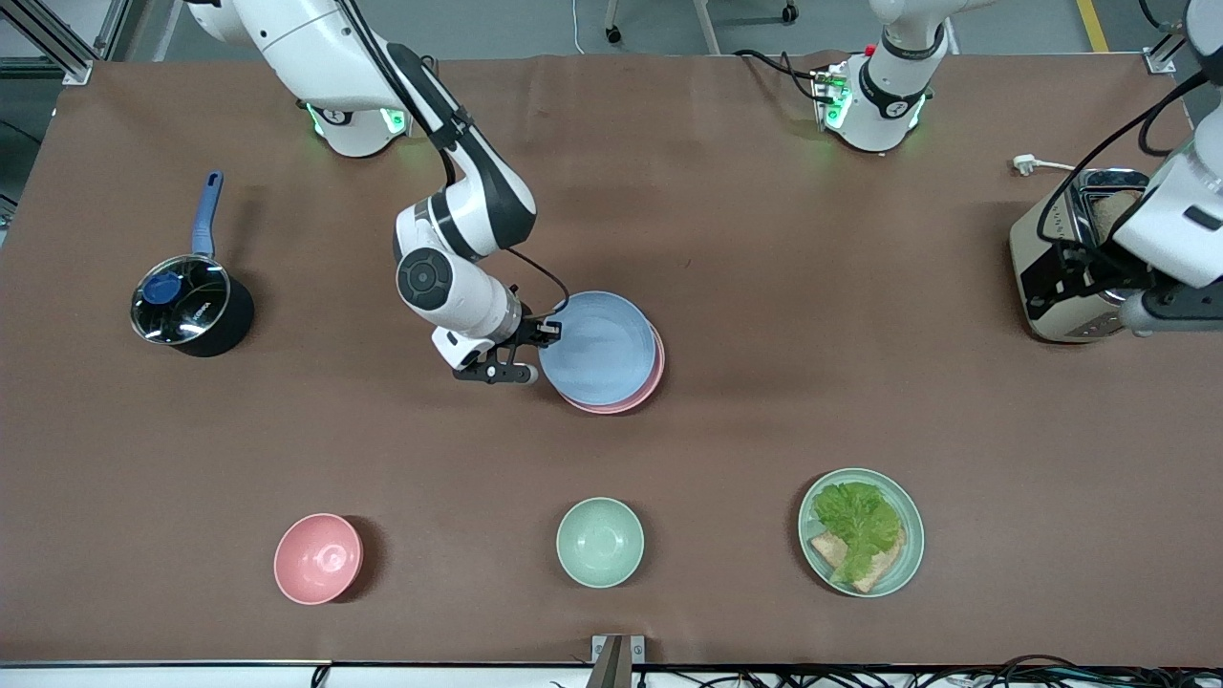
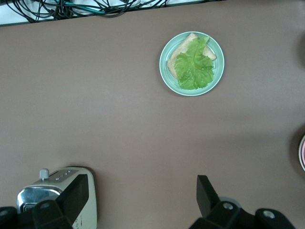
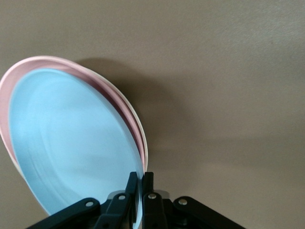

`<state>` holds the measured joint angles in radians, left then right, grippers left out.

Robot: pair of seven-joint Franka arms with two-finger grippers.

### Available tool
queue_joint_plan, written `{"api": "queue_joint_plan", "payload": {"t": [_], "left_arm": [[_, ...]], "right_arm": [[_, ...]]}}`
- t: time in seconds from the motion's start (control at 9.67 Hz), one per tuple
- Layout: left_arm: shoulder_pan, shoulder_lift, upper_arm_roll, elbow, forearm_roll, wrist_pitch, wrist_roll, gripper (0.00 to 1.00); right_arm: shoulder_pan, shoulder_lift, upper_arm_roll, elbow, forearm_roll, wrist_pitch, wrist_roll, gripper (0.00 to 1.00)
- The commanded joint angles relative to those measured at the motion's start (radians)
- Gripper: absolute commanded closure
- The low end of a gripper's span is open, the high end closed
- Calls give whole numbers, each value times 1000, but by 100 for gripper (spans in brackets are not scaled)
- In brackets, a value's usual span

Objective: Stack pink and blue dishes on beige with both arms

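The pale blue plate [image 1: 597,349] [image 3: 71,143] lies on the pale pink plate [image 1: 653,379] [image 3: 119,102] near the table's middle. Its edge toward the right arm's end is lifted, leaving a shadowed gap over the pink one. My right gripper [image 1: 541,350] [image 3: 142,179] is shut on that lifted blue rim. A thin pale cream edge [image 3: 144,145] shows under the pink plate in the right wrist view; the beige plate is otherwise hidden. My left gripper [image 1: 1089,272] [image 2: 141,200] is moving, open and holding nothing, above the toaster at the left arm's end.
A toaster [image 1: 1061,315] [image 2: 62,191] stands below the left hand. A mint plate with lettuce and bread [image 1: 861,531] [image 2: 192,63], a mint bowl [image 1: 600,542] and a pink bowl [image 1: 318,558] line the near edge. A lidded saucepan [image 1: 191,306] sits toward the right arm's end.
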<state>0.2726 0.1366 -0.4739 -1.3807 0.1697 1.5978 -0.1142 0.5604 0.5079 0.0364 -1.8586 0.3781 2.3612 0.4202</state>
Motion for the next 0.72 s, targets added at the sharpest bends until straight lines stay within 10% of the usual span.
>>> {"api": "queue_joint_plan", "payload": {"t": [0.0, 0.21, 0.41, 0.62], "left_arm": [[-10, -93, 72, -125, -73, 1, 39, 0], [-27, -117, 98, -136, -97, 1, 41, 0], [-42, -133, 125, -139, -127, -2, 41, 0], [-73, -164, 161, -171, -145, -4, 41, 0]], "right_arm": [[13, -5, -4, -14, 10, 18, 0, 91], [4, 3, -3, -11, 10, 21, 0, 79], [-4, -30, -7, -5, 10, -14, -1, 0], [-57, -168, -30, 5, -19, -149, -1, 0]]}}
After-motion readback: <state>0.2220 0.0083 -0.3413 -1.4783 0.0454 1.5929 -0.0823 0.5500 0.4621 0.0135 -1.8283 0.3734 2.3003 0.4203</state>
